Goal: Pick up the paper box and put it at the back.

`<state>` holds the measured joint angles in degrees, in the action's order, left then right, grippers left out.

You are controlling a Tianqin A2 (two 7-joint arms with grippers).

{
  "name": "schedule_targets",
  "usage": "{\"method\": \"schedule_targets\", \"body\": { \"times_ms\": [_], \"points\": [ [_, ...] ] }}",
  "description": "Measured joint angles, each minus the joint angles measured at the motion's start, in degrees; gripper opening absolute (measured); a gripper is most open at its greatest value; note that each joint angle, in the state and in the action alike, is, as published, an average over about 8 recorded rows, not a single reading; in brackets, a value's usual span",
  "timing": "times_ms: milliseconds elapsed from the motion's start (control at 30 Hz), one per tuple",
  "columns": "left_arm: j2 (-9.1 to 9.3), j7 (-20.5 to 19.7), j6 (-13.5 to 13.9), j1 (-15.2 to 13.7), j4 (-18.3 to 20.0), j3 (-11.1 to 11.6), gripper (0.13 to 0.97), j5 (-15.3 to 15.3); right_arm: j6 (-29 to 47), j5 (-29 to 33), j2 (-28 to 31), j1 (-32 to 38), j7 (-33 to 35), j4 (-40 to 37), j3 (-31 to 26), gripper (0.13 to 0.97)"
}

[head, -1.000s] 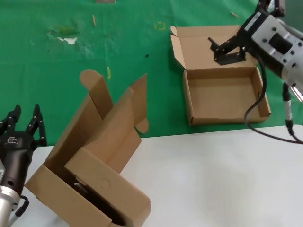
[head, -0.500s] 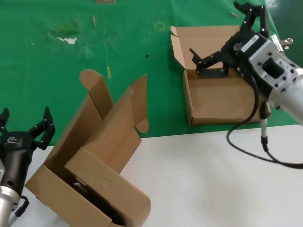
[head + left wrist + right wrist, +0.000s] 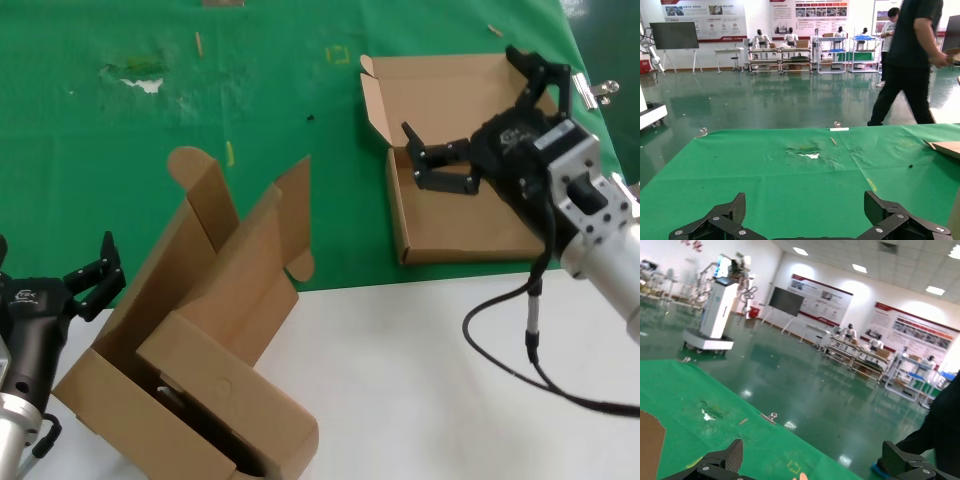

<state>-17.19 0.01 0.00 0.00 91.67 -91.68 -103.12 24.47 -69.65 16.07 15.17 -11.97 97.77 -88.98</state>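
Green cloth (image 3: 120, 130) covers the far stretch of the table, scuffed, with small yellow marks; a white surface (image 3: 420, 380) takes up the near part. Behind the table in the wrist views, a glossy hall floor, posters, shelving, a person (image 3: 912, 60) walking past.

Paper box (image 3: 470, 205): lies open on the green cloth at the right, tray toward the white edge, lid folded back flat away from the robot, ear flaps up at its left side.

Right gripper (image 3: 490, 115): above the box, over the hinge line between tray and lid, fingers spread wide, holding nothing. One finger reaches over the tray's left rear corner, the other sits near the lid's far right.

Left gripper (image 3: 45, 270): low at the near left edge, fingers apart, empty, just beside the other boxes (image 3: 200, 340), wedged into one another across the cloth-white border.
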Motion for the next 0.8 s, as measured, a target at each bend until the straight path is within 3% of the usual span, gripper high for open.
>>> {"method": "schedule_targets", "body": {
  "times_ms": [400, 800],
  "points": [
    [0.00, 0.0, 0.0, 0.0, 0.0, 0.0, 0.854, 0.0, -10.0, -13.7, 0.5, -6.2, 4.9, -2.5, -1.1, 0.959],
    [0.00, 0.0, 0.0, 0.0, 0.0, 0.0, 0.946, 0.0, -19.9, -27.2, 0.9, -12.3, 9.7, -5.0, -2.2, 0.961]
  ]
}}
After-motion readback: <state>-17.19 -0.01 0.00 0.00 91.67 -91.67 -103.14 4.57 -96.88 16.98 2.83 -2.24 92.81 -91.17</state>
